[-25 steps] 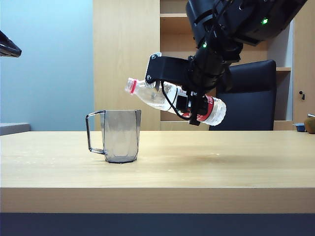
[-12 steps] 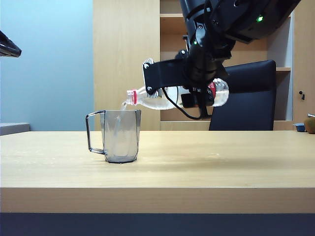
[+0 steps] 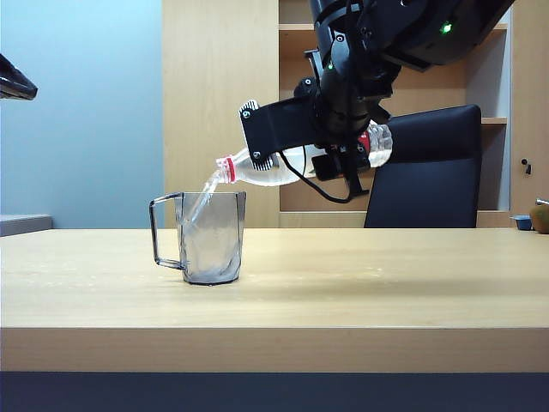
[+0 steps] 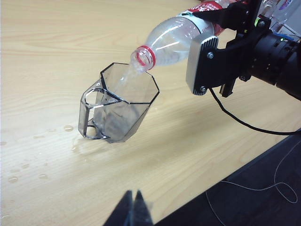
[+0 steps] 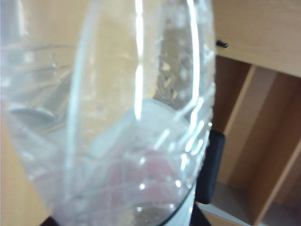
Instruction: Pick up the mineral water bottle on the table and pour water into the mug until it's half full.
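Note:
The mineral water bottle (image 3: pixel 283 165) is tipped with its open mouth down over the mug (image 3: pixel 210 240), which stands on the table (image 3: pixel 360 292). My right gripper (image 3: pixel 343 159) is shut on the bottle at its red label. A thin stream of water (image 3: pixel 202 199) falls from the mouth into the mug. In the left wrist view the bottle (image 4: pixel 174 35) pours into the mug (image 4: pixel 120 108). In the right wrist view the bottle (image 5: pixel 117 117) fills the picture. My left gripper (image 4: pixel 133 203) hangs shut and empty above the table's front, away from the mug.
Water drops (image 4: pixel 68 128) lie on the table beside the mug. A dark chair (image 3: pixel 429 176) and wooden shelves (image 3: pixel 300 51) stand behind the table. Small objects (image 3: pixel 536 219) sit at the far right. A cable (image 4: pixel 244 125) hangs under the right arm.
My right wrist has rolled, so the bottle's base has risen and its mouth has dropped over the mug. Water now streams into the mug. The left arm has stayed still.

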Controlling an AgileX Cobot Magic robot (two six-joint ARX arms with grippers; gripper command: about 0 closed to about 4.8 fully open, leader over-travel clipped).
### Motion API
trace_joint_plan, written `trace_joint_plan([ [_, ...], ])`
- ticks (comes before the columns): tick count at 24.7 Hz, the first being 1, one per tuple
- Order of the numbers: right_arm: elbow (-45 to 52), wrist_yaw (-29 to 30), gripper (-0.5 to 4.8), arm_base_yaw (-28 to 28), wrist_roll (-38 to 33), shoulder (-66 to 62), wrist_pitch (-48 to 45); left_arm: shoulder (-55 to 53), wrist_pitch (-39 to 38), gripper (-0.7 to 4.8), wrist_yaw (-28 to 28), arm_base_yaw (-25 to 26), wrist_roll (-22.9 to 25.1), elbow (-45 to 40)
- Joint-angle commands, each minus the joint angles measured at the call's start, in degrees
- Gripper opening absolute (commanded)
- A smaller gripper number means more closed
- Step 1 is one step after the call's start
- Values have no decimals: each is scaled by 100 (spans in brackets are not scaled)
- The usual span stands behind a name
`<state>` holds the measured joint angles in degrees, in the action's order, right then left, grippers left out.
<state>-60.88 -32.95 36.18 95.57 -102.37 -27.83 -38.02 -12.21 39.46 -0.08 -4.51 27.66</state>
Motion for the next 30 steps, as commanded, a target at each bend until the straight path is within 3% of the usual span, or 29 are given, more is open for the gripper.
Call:
trace_joint_plan([
  [1, -46, -70, 245, 4, 240, 70, -415, 7, 70, -2, 17, 2, 35, 9],
  [9, -35, -188, 253, 42, 37, 70, -365, 4, 72, -2, 15, 2, 153, 9],
  [13, -22, -302, 253, 42, -916, 70, 151, 7, 70, -2, -96, 2, 153, 9],
  [17, 116, -304, 254, 46, -2820, 70, 365, 7, 72, -2, -138, 2, 155, 9],
  [19, 125, -245, 257, 44, -4264, 70, 356, 7, 70, -2, -136, 2, 157, 9],
  [23, 127, 422, 256, -94, -7101, 70, 343, 7, 61, -2, -264, 2, 157, 9],
  [25, 352, 1058, 256, -282, -8815, 50, -387, 4, 61, -2, -289, 2, 157, 9],
  [27, 800, 1591, 255, -407, -9318, 28, -1484, 7, 63, -2, -417, 2, 168, 7],
  [30, 1189, 1722, 255, -463, -9416, -122, -2371, 7, 66, -2, -540, 2, 308, 4],
])
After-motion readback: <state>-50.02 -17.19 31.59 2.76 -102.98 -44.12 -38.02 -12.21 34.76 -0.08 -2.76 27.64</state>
